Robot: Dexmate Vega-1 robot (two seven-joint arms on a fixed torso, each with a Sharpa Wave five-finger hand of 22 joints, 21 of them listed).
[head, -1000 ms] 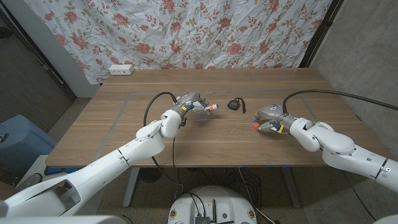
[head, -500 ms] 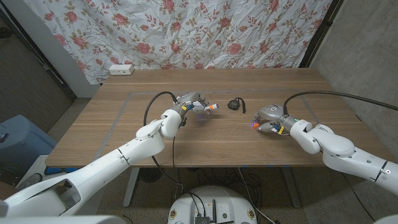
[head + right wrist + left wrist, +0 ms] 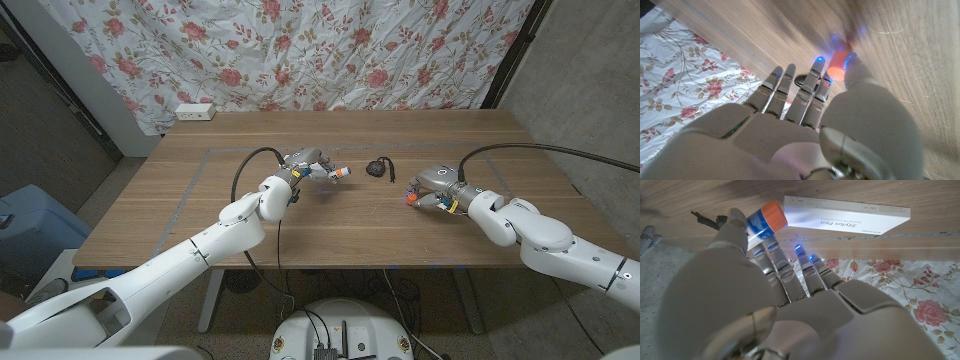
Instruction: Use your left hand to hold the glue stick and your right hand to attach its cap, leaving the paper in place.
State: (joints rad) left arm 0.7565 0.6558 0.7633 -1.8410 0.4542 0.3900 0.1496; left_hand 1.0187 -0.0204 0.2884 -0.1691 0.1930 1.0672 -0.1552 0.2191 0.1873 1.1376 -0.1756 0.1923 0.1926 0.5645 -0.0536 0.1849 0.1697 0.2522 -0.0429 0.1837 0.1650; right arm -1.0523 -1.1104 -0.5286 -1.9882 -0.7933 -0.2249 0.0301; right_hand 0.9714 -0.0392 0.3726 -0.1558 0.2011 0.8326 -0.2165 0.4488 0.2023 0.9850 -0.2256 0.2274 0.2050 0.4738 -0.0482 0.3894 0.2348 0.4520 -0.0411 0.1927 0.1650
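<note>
My left hand [image 3: 308, 166] holds the glue stick [image 3: 338, 172] above the table's middle, its orange end pointing toward the right hand. In the left wrist view the glue stick [image 3: 764, 221] shows a blue and white label and an orange end, gripped at my fingertips [image 3: 735, 225]. My right hand [image 3: 434, 186] hovers low over the table to the right and pinches the small orange cap [image 3: 409, 199]. In the right wrist view the cap [image 3: 836, 68] sits between the thumb and a finger. The two hands are well apart.
A small black object with a cord [image 3: 378, 167] lies on the table between the hands. A white box marked "Stylus Pen" [image 3: 846, 215] lies on the wood beyond my left hand. A white power strip [image 3: 195, 111] sits at the far left edge, before the flowered cloth [image 3: 350, 50].
The right hand with the cap has shifted only slightly. The left hand and the glue stick have stayed where they were.
</note>
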